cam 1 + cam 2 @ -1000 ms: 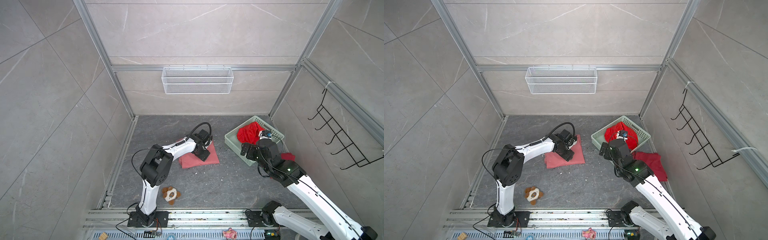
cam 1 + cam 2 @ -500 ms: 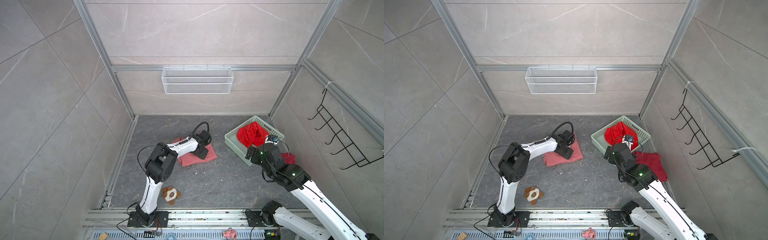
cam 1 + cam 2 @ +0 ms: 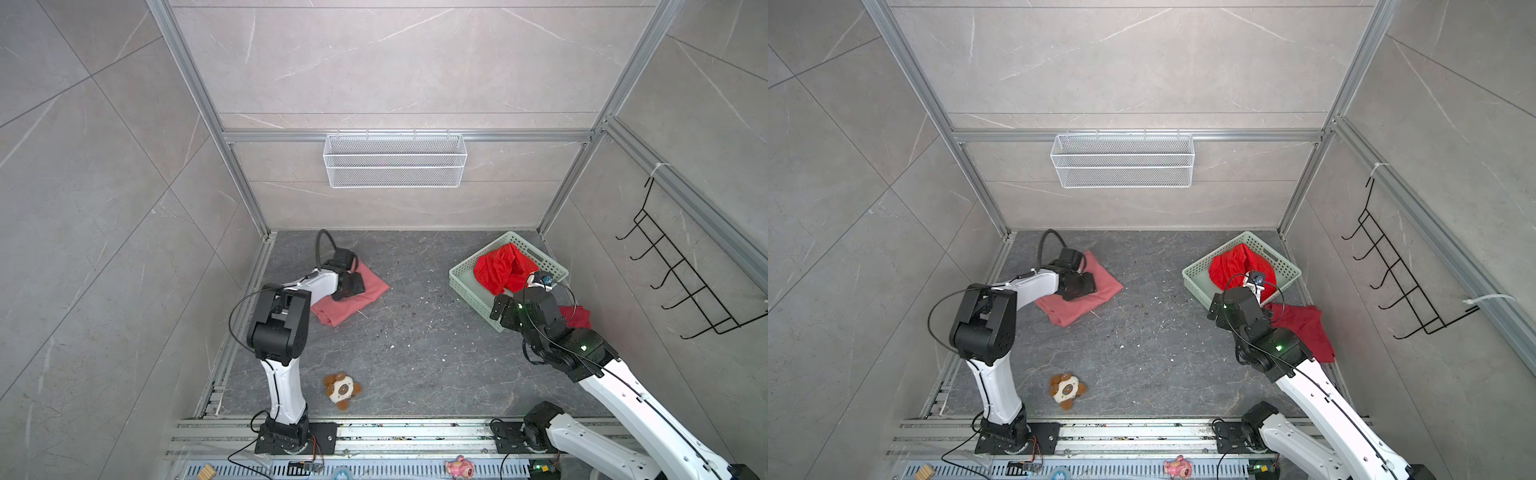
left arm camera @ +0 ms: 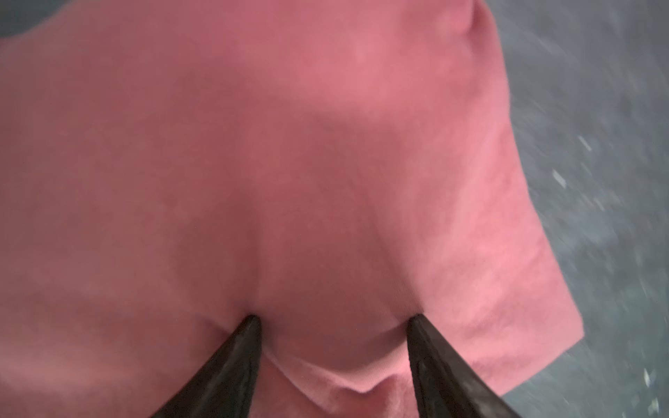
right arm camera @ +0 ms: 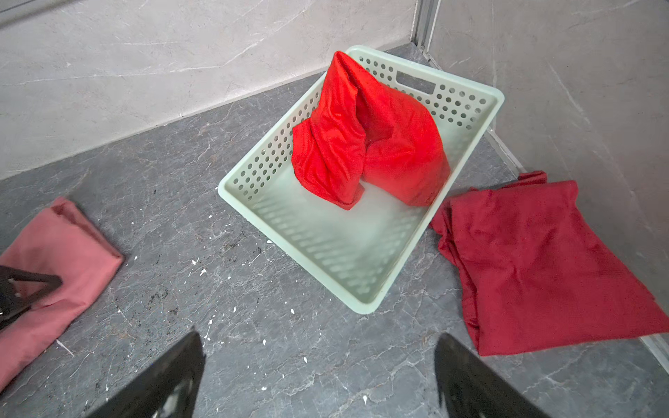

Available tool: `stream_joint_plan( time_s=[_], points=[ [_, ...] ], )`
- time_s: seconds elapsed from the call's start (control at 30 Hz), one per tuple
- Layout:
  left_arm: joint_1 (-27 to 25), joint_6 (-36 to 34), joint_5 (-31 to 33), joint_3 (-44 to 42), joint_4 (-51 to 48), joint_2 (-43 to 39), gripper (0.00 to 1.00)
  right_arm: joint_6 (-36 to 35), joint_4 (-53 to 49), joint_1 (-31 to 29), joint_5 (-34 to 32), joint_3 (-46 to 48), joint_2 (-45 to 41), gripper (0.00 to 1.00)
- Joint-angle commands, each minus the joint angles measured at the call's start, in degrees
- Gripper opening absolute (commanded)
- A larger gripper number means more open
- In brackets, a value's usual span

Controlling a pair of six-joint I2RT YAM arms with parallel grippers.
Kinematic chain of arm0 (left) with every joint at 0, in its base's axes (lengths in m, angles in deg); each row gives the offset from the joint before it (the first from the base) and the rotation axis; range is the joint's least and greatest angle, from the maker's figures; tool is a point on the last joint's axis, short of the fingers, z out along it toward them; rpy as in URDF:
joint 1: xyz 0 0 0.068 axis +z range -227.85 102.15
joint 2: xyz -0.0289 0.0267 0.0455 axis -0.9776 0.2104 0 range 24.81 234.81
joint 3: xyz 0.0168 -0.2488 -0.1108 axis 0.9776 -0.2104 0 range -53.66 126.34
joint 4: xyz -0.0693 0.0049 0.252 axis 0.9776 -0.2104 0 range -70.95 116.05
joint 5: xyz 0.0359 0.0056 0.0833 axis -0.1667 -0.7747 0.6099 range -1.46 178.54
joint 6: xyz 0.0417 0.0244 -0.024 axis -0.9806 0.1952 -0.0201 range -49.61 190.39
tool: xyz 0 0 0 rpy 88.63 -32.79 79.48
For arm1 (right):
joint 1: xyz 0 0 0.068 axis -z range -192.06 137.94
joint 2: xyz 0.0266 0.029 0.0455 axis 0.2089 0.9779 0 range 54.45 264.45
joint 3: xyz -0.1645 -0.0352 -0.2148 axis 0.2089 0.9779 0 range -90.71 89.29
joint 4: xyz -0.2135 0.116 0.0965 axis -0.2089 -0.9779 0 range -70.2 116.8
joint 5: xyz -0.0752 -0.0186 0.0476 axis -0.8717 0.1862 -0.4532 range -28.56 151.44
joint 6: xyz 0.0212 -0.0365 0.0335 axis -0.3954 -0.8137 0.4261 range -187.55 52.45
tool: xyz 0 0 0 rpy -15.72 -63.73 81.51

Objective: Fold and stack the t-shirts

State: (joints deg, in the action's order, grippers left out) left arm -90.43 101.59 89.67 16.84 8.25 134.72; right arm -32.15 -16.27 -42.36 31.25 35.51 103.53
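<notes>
Right gripper (image 5: pixel 318 347) has backed off the basket (image 5: pixel 362 307), jaws wide, empty. Left gripper (image 4: pixel 333 320), spread, pins the salmon-pink shirt (image 4: pixel 289 144): limp, light, so pinch the fold just beside its tips.

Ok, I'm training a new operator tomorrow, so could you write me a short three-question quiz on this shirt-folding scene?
1. True or false: the bright scarlet cloth t-shirt lies folded flat on the grey floor.
2. What do the left gripper fingertips press on? A: the dark crimson cloth t-shirt. B: the salmon-pink cloth t-shirt. C: the brown-and-white plush toy.
3. Fill in: the right gripper hangs over bare floor with its jaws ____.

Key
1. False: it sits bunched up in the pale green perforated plastic basket.
2. B.
3. Open, holding nothing.
</notes>
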Motion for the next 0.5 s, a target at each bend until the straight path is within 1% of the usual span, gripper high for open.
stream_joint_plan(
  time_s=[0.0,0.17,0.23,0.37,0.47],
  points=[
    [5.27,5.82,0.76,-6.42,-5.13,-0.96,0.68,0.76,0.41,-0.24,0.04,0.1,0.81,0.99],
    [13.82,9.88,1.06,-13.72,-1.75,-6.49,0.68,-0.28,1.58,-0.28,0.75,-0.87,2.53,1.0],
    [17.4,11.8,2.45,-16.73,-1.09,-9.07,0.68,-0.61,1.91,-0.23,1.15,-1.31,3.19,1.0],
    [24.97,14.67,1.63,-22.87,2.17,-13.65,0.68,-1.03,2.78,-0.28,1.81,-1.55,3.91,1.0],
    [29.76,16.16,2.2,-25.69,2.33,-16.38,0.68,-1.29,2.98,-0.3,1.98,-1.77,4.34,1.0]
  ],
)
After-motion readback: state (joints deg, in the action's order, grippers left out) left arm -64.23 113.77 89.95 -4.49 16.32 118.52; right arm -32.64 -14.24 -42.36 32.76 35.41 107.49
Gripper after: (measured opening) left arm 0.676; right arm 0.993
